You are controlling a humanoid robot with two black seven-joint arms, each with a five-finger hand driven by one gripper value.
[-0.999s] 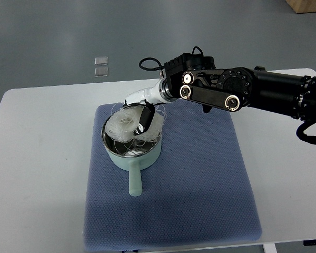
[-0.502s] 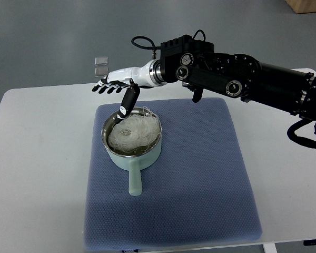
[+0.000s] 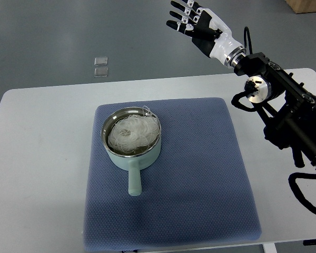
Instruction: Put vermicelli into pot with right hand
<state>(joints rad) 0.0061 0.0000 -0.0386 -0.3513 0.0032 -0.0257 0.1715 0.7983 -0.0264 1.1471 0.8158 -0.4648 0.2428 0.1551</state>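
Note:
A white bundle of vermicelli (image 3: 132,132) lies inside the pale green pot (image 3: 132,159), which stands on the left part of the blue mat (image 3: 200,174) with its handle toward me. My right hand (image 3: 194,22) is raised high at the upper right, beyond the table's far edge and far from the pot. Its fingers are spread and hold nothing. The left arm is out of view.
The black right arm (image 3: 284,110) runs down the right side over the white table (image 3: 37,158). Two small clear squares (image 3: 100,66) lie on the grey floor beyond the table. A cardboard box corner (image 3: 308,5) shows at top right.
My right hand let go of the vermicelli in the pot, opened, and swung up and far to the right, away from the pot. The vermicelli has settled inside the pot.

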